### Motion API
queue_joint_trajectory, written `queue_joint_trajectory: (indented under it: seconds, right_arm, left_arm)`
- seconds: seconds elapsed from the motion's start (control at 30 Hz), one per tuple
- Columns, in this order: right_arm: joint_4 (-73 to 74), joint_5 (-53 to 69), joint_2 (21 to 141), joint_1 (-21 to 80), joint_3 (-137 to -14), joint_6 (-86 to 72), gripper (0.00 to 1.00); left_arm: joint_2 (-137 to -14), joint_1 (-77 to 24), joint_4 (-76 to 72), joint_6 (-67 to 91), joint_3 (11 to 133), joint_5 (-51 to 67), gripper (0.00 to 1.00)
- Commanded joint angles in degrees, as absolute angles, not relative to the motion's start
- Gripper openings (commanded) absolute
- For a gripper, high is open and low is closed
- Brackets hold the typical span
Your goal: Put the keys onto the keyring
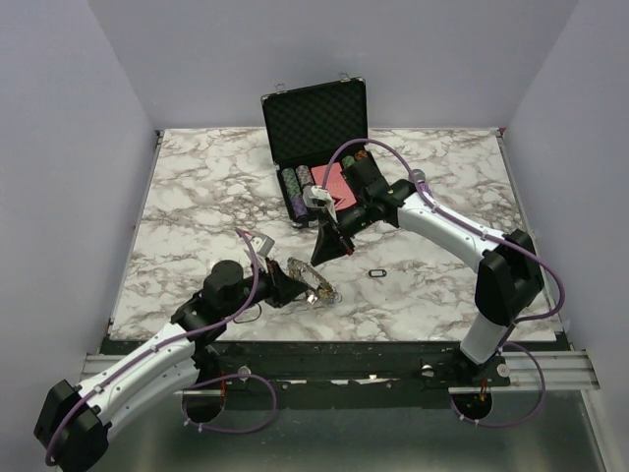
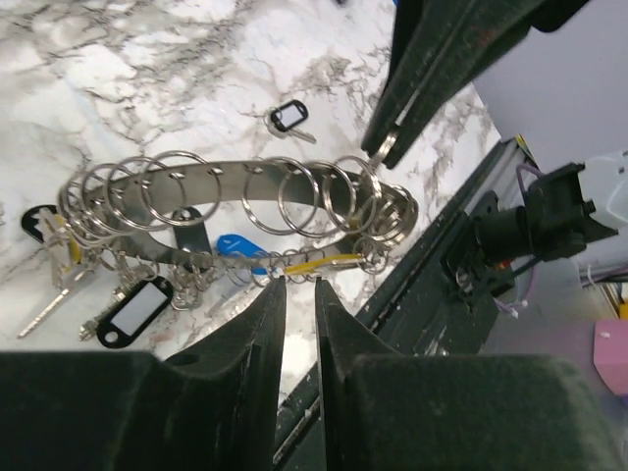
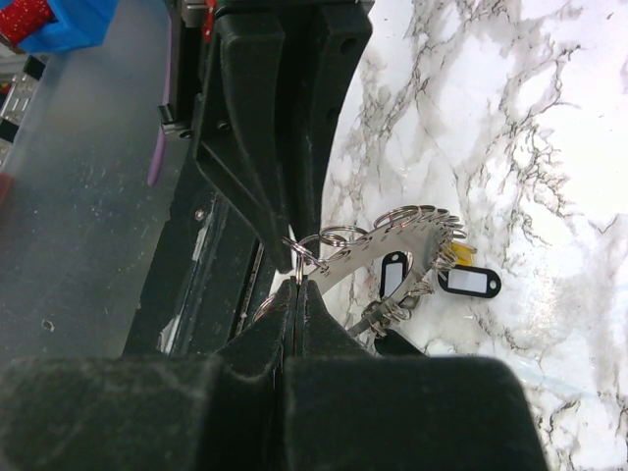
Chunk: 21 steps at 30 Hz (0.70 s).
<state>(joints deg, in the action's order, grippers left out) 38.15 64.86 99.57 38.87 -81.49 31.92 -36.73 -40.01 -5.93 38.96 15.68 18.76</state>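
Note:
The keyring (image 2: 226, 186), a silver band fringed with split rings, sits tilted near the table's front, also seen from above (image 1: 313, 282). Black-tagged (image 2: 132, 312), blue (image 2: 238, 247) and yellow (image 2: 314, 263) keys hang from it. My left gripper (image 2: 299, 283) has its tips on the keyring's near rim, jaws a narrow gap apart. My right gripper (image 3: 299, 283) is shut on a split ring at the keyring's (image 3: 392, 240) edge, opposite the left one. A loose black key (image 1: 376, 272) lies on the marble to the right, apart from both grippers.
An open black chip case (image 1: 314, 118) with rows of poker chips (image 1: 295, 187) stands at the back, just behind the right arm. The table's front edge and metal rail (image 2: 432, 285) run close beside the keyring.

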Motion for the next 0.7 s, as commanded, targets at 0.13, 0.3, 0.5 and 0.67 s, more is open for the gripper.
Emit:
queue_joint_trajectory:
  seconds: [0.13,0.3,0.5,0.67]
  right_arm:
    - [36.7,68.2,98.0,38.5,-83.3,31.1,0.00]
    - [36.6,68.2,98.0,38.5,-83.2,30.9,0.00]
    - [35.9,68.4,98.0,38.4,-83.0,30.4,0.00]
    - [35.9,68.0,97.8,38.5,-83.1,30.2,0.00]
  left_arm:
    - [-35.4,-40.3,-9.2,41.5,17.4,6.2,0.26]
    - [-32.0,-40.3,-12.0,44.6,16.2,5.4,0.27]
    - [-31.4,-40.3,-13.3,47.1,15.8,4.0,0.28]
    - [-30.4,-40.1,-8.0,47.9,16.1,-2.2,0.29]
